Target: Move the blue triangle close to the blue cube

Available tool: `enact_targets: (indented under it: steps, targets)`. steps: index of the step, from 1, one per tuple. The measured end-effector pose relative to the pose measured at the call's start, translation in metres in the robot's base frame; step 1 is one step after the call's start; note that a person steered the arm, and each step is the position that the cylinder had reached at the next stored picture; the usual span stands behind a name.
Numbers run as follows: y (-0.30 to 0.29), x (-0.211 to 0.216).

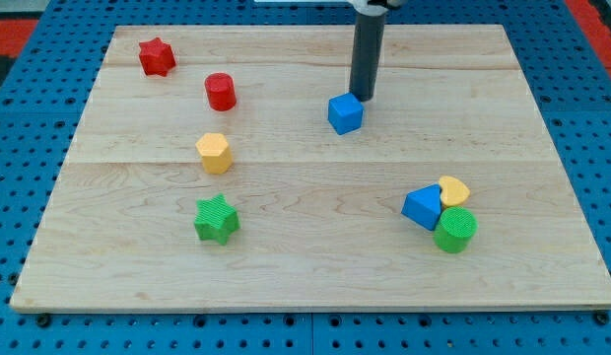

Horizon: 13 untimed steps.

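Note:
The blue cube (345, 113) sits on the wooden board just right of the middle, toward the view's top. My tip (363, 98) stands right behind it, at its upper right corner, touching or nearly touching it. The blue triangle (422, 208) lies at the lower right, far from the cube and from my tip. It is pressed against a yellow heart-shaped block (454, 190) on its right and a green cylinder (455, 230) at its lower right.
A red star (157, 56) lies at the upper left and a red cylinder (220, 91) near it. A yellow hexagonal block (214, 153) and a green star (217, 219) lie left of middle. The wooden board (305, 276) rests on a blue pegboard.

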<state>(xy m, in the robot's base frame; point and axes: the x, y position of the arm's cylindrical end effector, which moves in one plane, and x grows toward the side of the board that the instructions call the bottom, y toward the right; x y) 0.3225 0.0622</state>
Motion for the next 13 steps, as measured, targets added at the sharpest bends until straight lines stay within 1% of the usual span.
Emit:
enact_targets:
  steps: [1,2,3,4,5,6,7,8,9,10,11,12,13]
  targets:
    - [-0.026,0.036]
    - [-0.022,0.093]
    - [-0.072,0.112]
    - [-0.027,0.138]
    - [0.008,0.134]
    - [0.004,0.098]
    - [0.040,0.107]
    - [0.080,0.139]
    - [0.064,0.091]
    - [-0.006,0.026]
    - [-0.110,-0.009]
    - [-0.188,-0.036]
    - [-0.218,-0.015]
